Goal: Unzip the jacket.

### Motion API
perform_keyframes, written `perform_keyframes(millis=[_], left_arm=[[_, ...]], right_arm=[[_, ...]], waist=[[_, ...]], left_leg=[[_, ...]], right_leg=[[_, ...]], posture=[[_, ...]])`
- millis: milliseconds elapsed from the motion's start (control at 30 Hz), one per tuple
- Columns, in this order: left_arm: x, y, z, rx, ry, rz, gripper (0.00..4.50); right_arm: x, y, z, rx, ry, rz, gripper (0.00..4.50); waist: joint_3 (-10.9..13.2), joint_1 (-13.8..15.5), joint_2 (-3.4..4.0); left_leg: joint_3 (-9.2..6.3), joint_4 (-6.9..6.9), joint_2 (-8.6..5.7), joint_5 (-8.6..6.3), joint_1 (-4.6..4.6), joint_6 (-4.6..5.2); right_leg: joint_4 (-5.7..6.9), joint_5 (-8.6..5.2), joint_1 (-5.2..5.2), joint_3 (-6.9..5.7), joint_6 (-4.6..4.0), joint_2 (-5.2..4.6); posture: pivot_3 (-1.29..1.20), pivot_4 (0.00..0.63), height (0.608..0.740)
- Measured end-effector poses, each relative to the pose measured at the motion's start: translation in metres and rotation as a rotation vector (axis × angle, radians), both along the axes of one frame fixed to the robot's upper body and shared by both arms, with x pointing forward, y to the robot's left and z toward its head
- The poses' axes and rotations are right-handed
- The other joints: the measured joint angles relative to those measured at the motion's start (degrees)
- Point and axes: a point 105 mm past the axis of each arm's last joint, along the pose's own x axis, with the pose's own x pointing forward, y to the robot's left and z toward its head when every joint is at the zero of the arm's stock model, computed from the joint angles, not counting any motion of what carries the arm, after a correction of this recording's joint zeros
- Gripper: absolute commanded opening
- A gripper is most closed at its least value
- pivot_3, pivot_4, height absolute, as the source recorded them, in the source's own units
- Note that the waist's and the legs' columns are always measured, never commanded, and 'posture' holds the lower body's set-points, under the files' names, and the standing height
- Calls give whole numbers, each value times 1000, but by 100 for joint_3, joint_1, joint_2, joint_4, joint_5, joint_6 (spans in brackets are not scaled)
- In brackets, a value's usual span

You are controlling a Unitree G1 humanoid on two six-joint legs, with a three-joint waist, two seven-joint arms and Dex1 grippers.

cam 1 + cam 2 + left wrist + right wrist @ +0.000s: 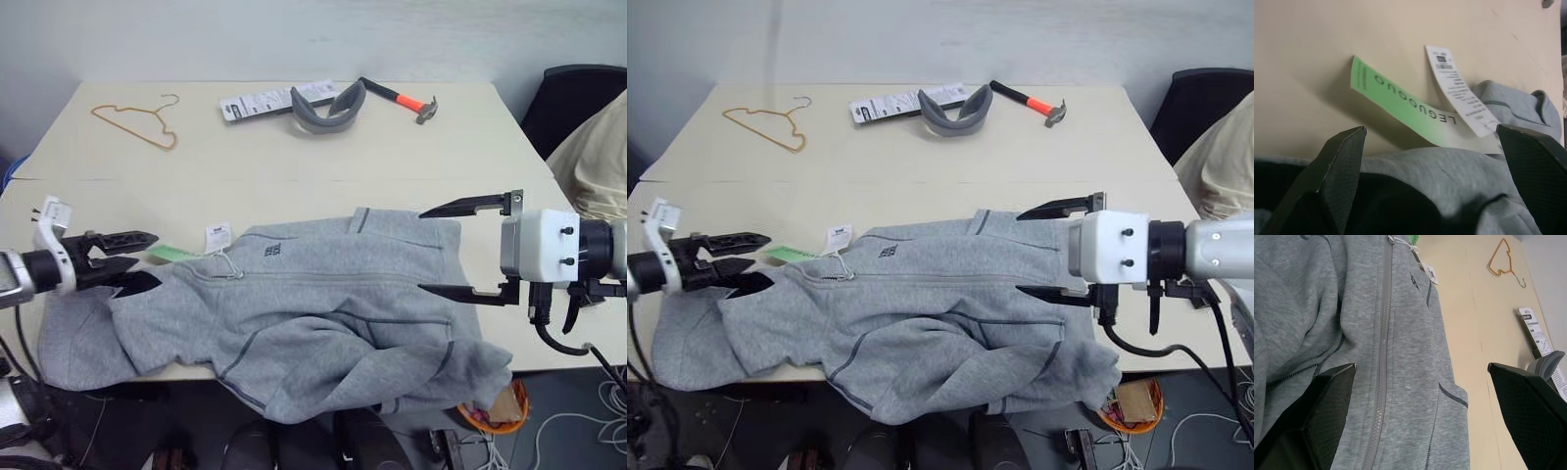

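Observation:
The light grey hooded jacket (313, 313) lies zipped along the table's near edge, with its hood end at the left and its hem at the right, and part of it hangs over the edge. Its closed zip (1382, 357) runs lengthwise. A white hang tag (217, 237) and a green hang tag (168, 254) lie by the collar. My left gripper (155, 258) is open at the hood end, its fingers (1342, 166) just above the fabric, holding nothing. My right gripper (423, 251) is open over the hem end, above the zip, also holding nothing.
Far across the table (294, 166) lie an orange wire hanger (137, 122), a packaged card (255, 101), a grey curved band (328, 108) and an orange-handled hammer (397, 98). A black chair (578, 98) and a person's cream garment (598, 157) are at the right.

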Motion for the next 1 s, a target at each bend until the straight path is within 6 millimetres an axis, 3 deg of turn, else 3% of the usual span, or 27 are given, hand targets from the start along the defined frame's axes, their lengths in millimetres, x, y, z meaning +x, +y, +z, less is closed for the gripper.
perform_keyframes(millis=[433, 667, 1000], left_arm=[[34, -29, -13, -29, 33, 4, 4481], [55, -45, -16, -40, 2, -3, 4481], [57, -50, -16, -29, 17, -32, 4481]], right_arm=[[-4, 3, 7, 66, 17, 24, 4500], [-12, 8, 17, 141, 49, 33, 4500], [-15, 11, 20, 179, 84, 28, 4500]], waist=[[-1, 8, -1], [-2, 156, 2], [-4, 209, 4]], left_leg=[[0, 5, -10, 0, 0, -1], [-7, 13, -14, 2, 10, 3], [-14, 11, -19, 4, 9, 7]], right_leg=[[7, 0, 0, -1, 1, 0], [16, 1, 13, -7, 2, -7], [12, 3, 17, -12, 5, -15]], posture=[[0, 150, 740], [0, 150, 740], [0, 150, 740]])
